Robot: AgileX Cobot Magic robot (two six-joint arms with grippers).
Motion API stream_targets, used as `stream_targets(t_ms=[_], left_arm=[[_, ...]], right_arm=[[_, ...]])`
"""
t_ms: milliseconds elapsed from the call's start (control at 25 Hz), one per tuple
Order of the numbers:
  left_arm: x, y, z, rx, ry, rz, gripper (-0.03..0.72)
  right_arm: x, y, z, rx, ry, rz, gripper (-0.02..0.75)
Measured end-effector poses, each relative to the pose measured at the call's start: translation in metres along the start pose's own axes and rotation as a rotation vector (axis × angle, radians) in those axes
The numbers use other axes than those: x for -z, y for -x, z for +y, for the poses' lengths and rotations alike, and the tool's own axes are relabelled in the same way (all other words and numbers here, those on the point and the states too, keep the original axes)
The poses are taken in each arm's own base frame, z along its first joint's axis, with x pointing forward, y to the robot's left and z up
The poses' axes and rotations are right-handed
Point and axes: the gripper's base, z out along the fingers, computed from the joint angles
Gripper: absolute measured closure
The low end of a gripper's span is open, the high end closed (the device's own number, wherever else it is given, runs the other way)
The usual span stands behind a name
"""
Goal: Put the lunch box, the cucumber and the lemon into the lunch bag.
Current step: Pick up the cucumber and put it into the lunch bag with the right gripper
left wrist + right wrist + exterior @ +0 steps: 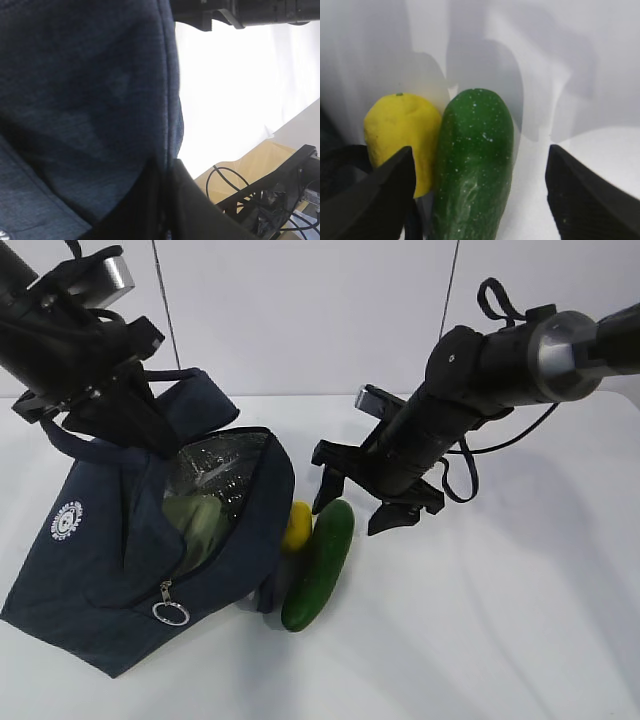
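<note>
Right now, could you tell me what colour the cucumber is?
The cucumber is dark green with pale flecks; the right wrist view shows it best.

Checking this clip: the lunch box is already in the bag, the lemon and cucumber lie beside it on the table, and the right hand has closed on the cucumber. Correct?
Not quite. The right hand is open above the cucumber, as the right wrist view shows. The rest holds.

Dark navy lunch bag (110, 570) slumped near the left edge of the white table, mouth open, silver lining showing; pale green lunch box (200, 522) tilted inside. Dark green cucumber (320, 562) flat just right of the bag, touching the small yellow lemon (297, 525) wedged between.
</note>
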Motion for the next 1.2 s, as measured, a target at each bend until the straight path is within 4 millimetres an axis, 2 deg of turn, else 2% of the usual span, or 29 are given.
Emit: stream_targets(t_ms=[1200], left_arm=[[0.0, 0.0001, -0.0005, 0.002, -0.005, -0.001, 0.685]], right_arm=[[-0.0098, 0.0002, -0.0024, -0.007, 0.017, 0.006, 0.15]])
